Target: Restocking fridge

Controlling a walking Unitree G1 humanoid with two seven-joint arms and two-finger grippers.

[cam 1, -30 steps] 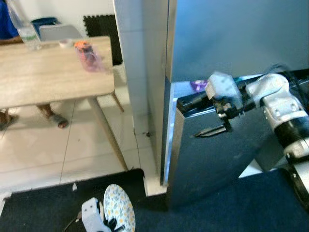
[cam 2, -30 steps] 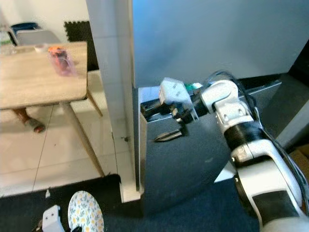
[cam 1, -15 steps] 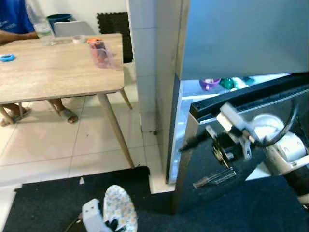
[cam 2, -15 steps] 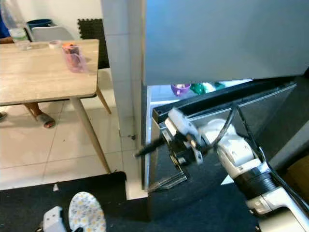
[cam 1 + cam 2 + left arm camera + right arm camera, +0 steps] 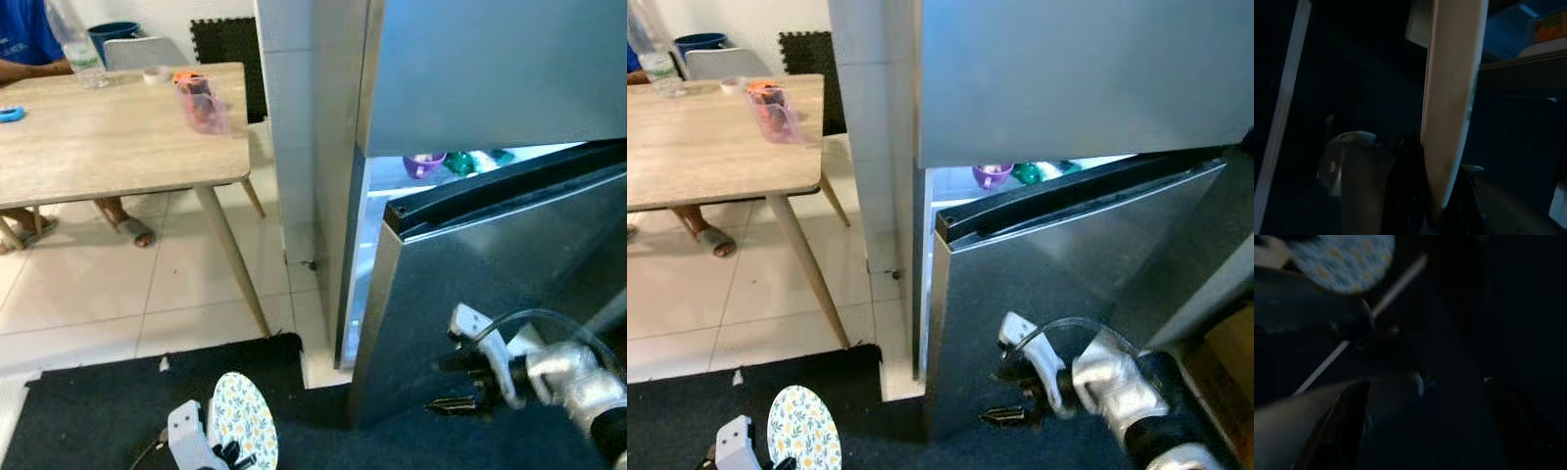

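Plate (image 5: 242, 431) in left pincer (image 5: 227, 452), low.

Table (image 5: 108, 147) left of the fridge (image 5: 490, 69); plate (image 5: 243, 436) low before both; fridge door (image 5: 470, 294) ajar.

I see a grey steel fridge door (image 5: 490, 284) with black top seal, a white plate (image 5: 242, 433) patterned with blue-yellow flowers, a pale wood-grain bench (image 5: 108, 137), a purple bowl (image 5: 424, 164), and a dark navy mat (image 5: 98, 411).
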